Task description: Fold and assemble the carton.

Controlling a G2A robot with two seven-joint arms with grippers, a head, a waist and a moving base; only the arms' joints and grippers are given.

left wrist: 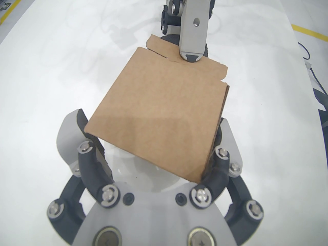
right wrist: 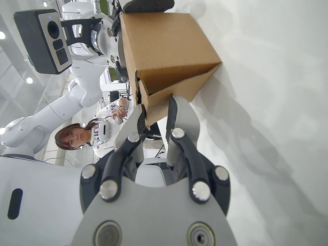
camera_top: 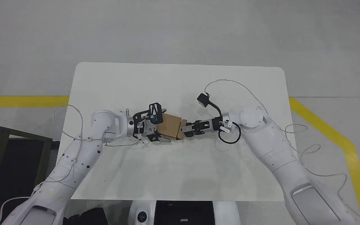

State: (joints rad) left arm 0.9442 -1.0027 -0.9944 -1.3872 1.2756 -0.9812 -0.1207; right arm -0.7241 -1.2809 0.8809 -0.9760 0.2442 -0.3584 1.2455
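Two grippers on one carton (camera_top: 171,126) here, at the middle of the white surface (camera_top: 169,180). The left gripper (camera_top: 156,129) is at one end of it and the right gripper (camera_top: 185,128) at the other. From the left wrist, the left gripper (left wrist: 151,120) is spread wide. One finger (left wrist: 70,134) sits at the near corner of the carton (left wrist: 159,108) and the other (left wrist: 229,142) is by the opposite side, so the cardboard sits loosely between them. At the far edge, the right gripper's upper finger (left wrist: 193,29) lies over the top, its dark tip pressing on the cardboard just beside a notched flap. Over to the right wrist now: the right gripper (right wrist: 156,113) is nearly closed, its two fingers pinching a thin cardboard panel at the open end of the carton (right wrist: 164,44). That end gapes toward the camera with the brown inside showing, and the walls lean into a slanted shape rather than a square one. Whether the carton rests on the surface or is held above it, I cannot tell. At the far end, the left gripper's dark pad (right wrist: 148,1) rests against the cardboard. Beyond the surface's edge, a yellow line (camera_top: 34,101) runs along the grey floor.
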